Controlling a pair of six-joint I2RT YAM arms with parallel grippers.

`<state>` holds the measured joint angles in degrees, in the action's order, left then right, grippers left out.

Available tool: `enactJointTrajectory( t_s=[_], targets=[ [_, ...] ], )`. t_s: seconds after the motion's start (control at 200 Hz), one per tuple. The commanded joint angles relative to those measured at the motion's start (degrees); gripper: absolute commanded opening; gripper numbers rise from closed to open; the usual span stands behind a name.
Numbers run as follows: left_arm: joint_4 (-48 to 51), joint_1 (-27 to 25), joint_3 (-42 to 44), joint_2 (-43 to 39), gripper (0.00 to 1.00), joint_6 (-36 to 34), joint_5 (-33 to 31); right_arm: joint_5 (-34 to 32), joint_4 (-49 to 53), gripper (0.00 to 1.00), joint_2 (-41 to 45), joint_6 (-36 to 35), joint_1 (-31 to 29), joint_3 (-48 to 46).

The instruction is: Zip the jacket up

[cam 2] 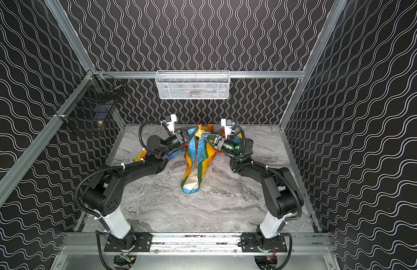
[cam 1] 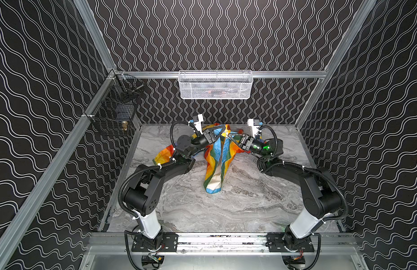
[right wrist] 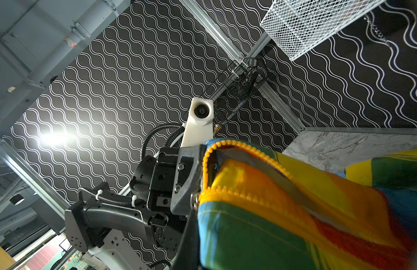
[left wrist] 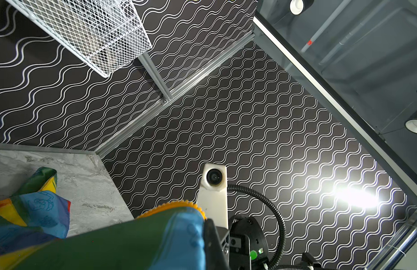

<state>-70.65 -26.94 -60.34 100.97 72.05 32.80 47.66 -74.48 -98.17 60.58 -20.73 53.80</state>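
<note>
Jacket (right wrist: 273, 233) hangs by its zipper (right wrist: 228, 195) from left gripper (cam 1: 223, 132) and right gripper (cam 1: 231, 136), both clamped on it; tensioned slider-pulling seems next.

- A small, shiny rain jacket with rainbow stripes (cam 1: 218, 161) hangs bunched over the middle of the grey marbled surface (cam 1: 226, 210). Its top is lifted, and its lower end shows white lining and rests on the surface.
- The left tool (cam 1: 222, 131) and the right tool (cam 1: 231, 136) meet at the jacket's raised top. Their tips are just beside each other, and each is pinched closed on the cloth.
- One striped sleeve (cam 1: 164, 156) lies on the surface, partly under the left arm.
- A white mesh basket (cam 1: 214, 85) hangs on the back rail above the jacket.
- A black wire basket (cam 1: 118, 109) hangs on the left side rail, well apart from the jacket.
</note>
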Motion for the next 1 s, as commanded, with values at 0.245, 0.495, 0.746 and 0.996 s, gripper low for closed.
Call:
enactJointTrajectory(
  t_s=[0.245,0.495,0.746,0.996],
  targets=[
    [-3.5,-0.2,0.6,-0.5,0.00,0.5,-1.4,-1.0,-2.6,0.00,0.5,-0.4,0.0,0.3],
    [-3.4,-0.2,0.1,-0.5,0.00,0.5,-1.0,-1.1,-2.2,0.00,0.7,-0.6,0.0,0.4],
    [-3.5,-0.6,0.4,-0.6,0.00,0.5,-0.7,-1.5,-2.3,0.00,0.5,-0.3,-0.1,0.4],
    [-3.5,-0.8,0.9,-0.7,0.00,0.4,-0.6,-2.2,-1.7,0.00,0.9,-0.6,-0.1,0.1]
  ],
)
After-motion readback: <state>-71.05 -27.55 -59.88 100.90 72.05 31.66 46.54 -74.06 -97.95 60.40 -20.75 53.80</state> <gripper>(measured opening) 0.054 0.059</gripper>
